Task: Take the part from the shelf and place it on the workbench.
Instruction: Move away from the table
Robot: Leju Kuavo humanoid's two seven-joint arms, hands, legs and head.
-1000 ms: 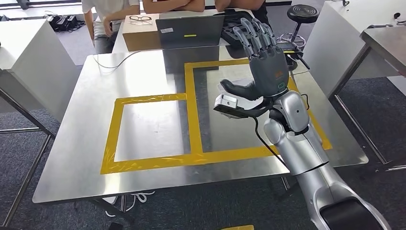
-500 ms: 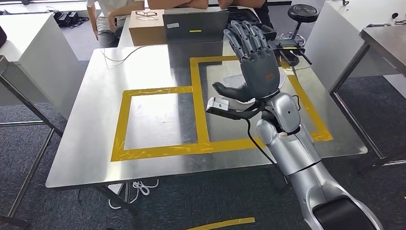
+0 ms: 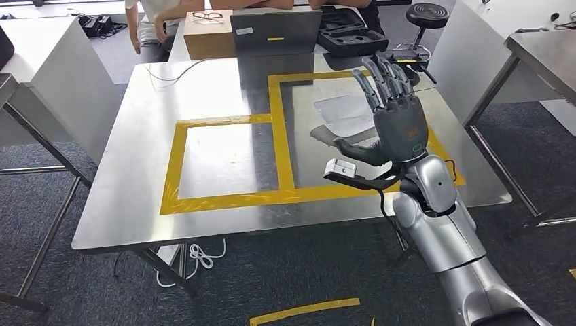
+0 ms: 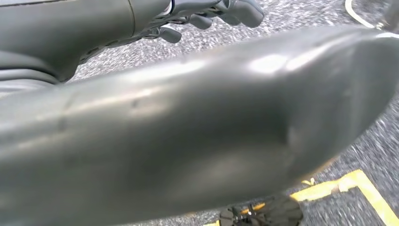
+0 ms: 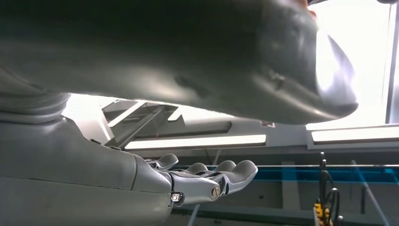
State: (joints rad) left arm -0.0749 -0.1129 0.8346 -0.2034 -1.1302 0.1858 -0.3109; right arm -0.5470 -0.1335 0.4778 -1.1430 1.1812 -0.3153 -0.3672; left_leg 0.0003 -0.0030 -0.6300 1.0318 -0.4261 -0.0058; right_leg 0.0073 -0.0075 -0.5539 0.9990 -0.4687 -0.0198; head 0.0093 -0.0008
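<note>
Head view showed the right hand raised over the table, fingers spread and upright, holding nothing. The left hand hung above the floor, its fingers apparently curled, though blur made that uncertain. The part presumably lay on the table, near the right hand. Drawing back from the part, hand kept spread, would serve best. Since the earlier frame, the hand had drifted only slightly, still over the right yellow tape rectangle.

We see a shiny steel workbench marked with two adjoining yellow tape rectangles. At its far edge sit a brown cardboard box, a grey laptop and an open black case. A thin white cable trails across the far left.
</note>
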